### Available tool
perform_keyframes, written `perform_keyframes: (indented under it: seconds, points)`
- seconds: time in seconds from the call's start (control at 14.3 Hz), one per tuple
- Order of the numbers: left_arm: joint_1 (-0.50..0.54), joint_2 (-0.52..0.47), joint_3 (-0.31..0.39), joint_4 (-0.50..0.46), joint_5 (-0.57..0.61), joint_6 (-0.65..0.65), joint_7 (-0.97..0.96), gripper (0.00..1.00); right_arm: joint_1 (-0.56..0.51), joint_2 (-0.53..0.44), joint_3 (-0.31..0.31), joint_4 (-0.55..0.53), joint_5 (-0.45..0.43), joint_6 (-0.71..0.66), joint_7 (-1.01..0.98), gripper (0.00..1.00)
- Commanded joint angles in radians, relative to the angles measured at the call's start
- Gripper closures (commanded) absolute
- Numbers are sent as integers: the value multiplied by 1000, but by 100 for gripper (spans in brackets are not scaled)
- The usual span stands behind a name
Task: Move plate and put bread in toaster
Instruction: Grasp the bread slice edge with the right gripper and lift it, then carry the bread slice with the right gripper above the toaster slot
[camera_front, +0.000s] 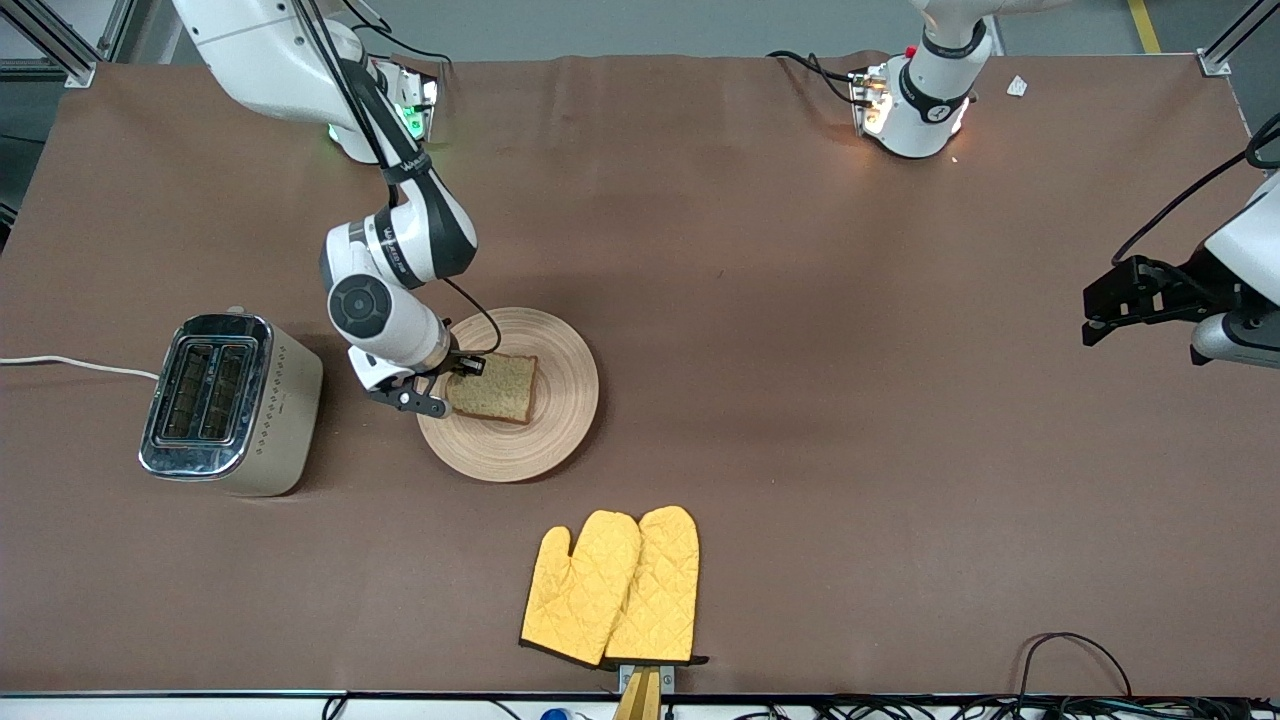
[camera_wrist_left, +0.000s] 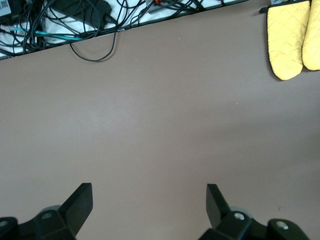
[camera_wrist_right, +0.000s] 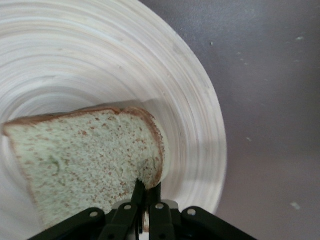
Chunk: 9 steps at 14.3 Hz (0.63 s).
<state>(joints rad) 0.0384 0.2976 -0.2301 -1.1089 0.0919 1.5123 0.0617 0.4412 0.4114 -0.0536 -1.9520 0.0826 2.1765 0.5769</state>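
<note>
Nearest my front camera I see 2 yellow mitts (camera_front: 612, 588) lying side by side at the table (camera_front: 850, 350) edge; they also show in the left wrist view (camera_wrist_left: 292, 37), with a tangle of cables (camera_wrist_left: 75, 22) along that edge.

Next comes the plate (camera_front: 560, 420), with the toaster (camera_front: 228, 405) beside it toward the right arm's end of the table, the 2 well apart. The plate holds 1 slice of bread (camera_front: 495, 388). The right gripper (camera_front: 452, 383) is down at the slice's edge on the toaster side, and the right wrist view shows its fingers (camera_wrist_right: 152, 205) pinched together on the crust of the bread (camera_wrist_right: 85, 155), so it is clamped on the slice. In that view the slice looks tilted up off the plate (camera_wrist_right: 125, 65) at the gripped end, though I cannot tell whether the other end touches the wood.

The toaster's 2 slots face up and I see nothing in them. Its white cord (camera_front: 70, 365) runs off toward the right arm's end. I can read no brand or label on it; the lettering on the right arm's wrist is too small for me to make out.

The left arm waits, its gripper (camera_front: 1125, 305) held over bare table at its own end. In the left wrist view its fingers (camera_wrist_left: 80, 202) stand wide apart with only the brown cloth between them.
</note>
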Motion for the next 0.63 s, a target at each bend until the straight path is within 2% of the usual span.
perform_keyframes:
  seconds: [0.0, 0.14, 0.21, 0.35, 0.56]
  points:
    - [24, -150, -6, -260, -1, 138, -11, 0, 11, -6, -15, 183, -156, -281, 56, 100]
    - [46, -282, -6, -466, -23, 236, -11, 0, 19, -3, -14, 273, -309, -447, 77, 100]
    - [47, -310, -6, -506, -26, 252, -11, 0, 17, -3, -14, 316, -390, -525, 67, 100]
    - [46, -316, -6, -509, -24, 241, 0, 0, 22, 1, -12, 381, -560, -666, 63, 100]
    - [63, -316, -6, -505, -26, 227, 13, 0, 45, 0, -11, 389, -803, -799, 34, 100]
